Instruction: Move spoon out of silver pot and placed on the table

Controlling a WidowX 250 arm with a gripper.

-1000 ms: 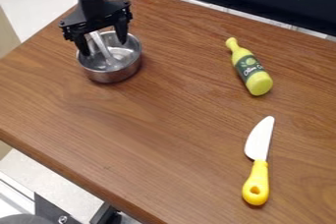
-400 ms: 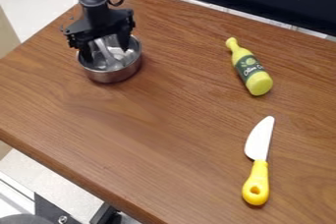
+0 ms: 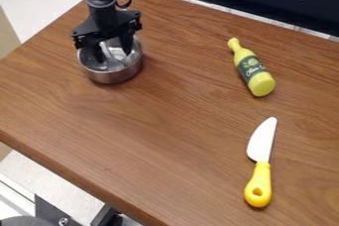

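The spoon (image 3: 107,53) leans inside the silver pot (image 3: 114,76), at ten o'clock. The black gripper (image 3: 113,56) has its fingers apart, with the spoon between them. The bottle (image 3: 252,71) lies at two o'clock, the knife (image 3: 260,163) past four.

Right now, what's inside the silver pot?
The spoon, leaning with its handle up. The open gripper reaches in over the pot, a finger on each side of the handle. Whatever the fingers cover, including parts of the far inner wall, can't be seen.
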